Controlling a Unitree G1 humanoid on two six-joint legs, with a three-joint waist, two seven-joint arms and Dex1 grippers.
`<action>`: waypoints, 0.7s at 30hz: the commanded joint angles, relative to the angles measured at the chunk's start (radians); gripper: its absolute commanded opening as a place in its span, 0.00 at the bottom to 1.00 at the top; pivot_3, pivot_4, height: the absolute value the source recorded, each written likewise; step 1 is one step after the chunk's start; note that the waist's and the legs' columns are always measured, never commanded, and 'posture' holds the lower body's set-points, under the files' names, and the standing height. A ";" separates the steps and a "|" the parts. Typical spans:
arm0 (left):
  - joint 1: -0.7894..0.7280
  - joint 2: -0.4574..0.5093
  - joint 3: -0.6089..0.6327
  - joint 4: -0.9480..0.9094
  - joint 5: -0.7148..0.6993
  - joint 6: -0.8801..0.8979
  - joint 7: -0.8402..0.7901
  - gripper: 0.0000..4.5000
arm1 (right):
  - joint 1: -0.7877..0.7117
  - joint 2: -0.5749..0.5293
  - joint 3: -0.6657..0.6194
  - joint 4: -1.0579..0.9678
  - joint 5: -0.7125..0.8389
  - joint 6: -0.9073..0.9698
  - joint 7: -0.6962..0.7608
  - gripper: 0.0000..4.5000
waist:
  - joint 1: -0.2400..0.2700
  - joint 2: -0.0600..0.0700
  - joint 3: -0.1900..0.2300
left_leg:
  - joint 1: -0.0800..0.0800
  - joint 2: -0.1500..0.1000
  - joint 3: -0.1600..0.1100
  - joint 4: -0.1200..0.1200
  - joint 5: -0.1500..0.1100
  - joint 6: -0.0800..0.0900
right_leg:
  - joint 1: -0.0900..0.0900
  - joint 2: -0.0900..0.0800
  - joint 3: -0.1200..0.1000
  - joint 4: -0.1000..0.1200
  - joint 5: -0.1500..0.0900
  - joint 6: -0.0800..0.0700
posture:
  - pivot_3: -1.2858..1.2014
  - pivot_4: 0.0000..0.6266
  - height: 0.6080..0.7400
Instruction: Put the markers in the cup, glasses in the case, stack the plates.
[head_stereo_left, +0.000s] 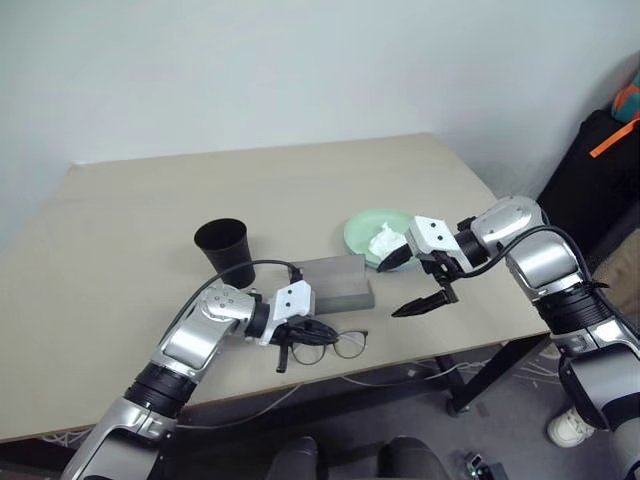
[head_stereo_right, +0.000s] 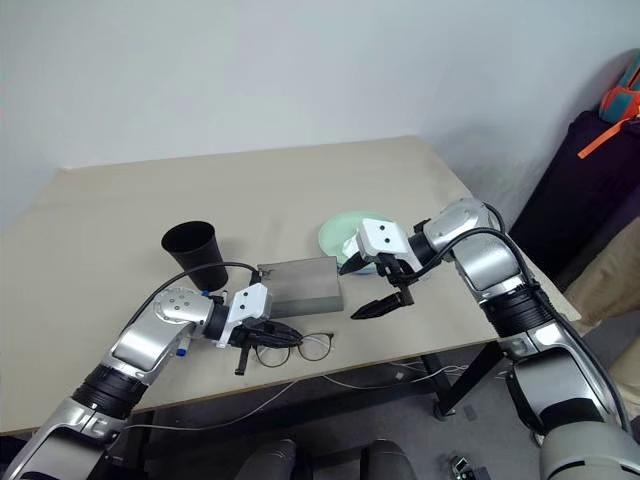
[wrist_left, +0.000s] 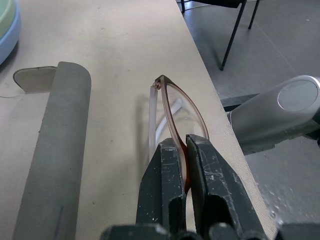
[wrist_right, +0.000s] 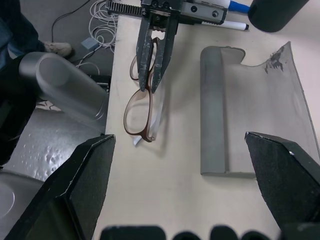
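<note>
My left gripper is shut on the glasses, pinching the rim of one lens while they lie on the table near its front edge. Just behind them lies the grey case with its flap open. The black cup stands upright to the left of the case. My right gripper hangs open above the table, right of the case, with nothing between its fingers. The pale green plate lies on the light blue plate, behind the right gripper. The two markers lie by the left wrist, near the cup.
A crumpled white tissue sits on the green plate. The table's front edge runs just in front of the glasses. Cables lie on the floor below. Dark bags stand at the far right.
</note>
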 joint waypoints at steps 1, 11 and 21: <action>-0.042 0.002 0.016 -0.009 0.003 -0.001 0.002 0.01 | -0.019 0.003 -0.007 -0.005 -0.004 -0.016 0.001 1.00 | 0.000 0.000 0.000 | 0.000 0.000 0.000 0.000 0.000 0.000 | 0.000 0.000 0.000 0.000 0.000 0.000 | 0.52 0.00 1.00; -0.201 -0.047 0.105 0.075 -0.084 0.087 0.014 0.01 | -0.037 0.013 -0.002 0.022 -0.011 -0.032 0.011 1.00 | 0.000 0.000 0.000 | -0.002 -0.001 0.000 0.001 0.000 0.001 | 0.000 -0.001 0.000 0.000 0.001 0.001 | 0.52 0.00 1.00; -0.379 -0.133 0.099 0.404 0.010 -0.101 0.055 0.01 | -0.047 0.023 0.001 0.040 -0.018 -0.037 0.012 1.00 | 0.000 -0.001 0.000 | -0.003 -0.001 0.000 0.002 0.000 0.002 | 0.000 0.002 0.000 0.000 0.002 0.003 | 0.52 0.00 1.00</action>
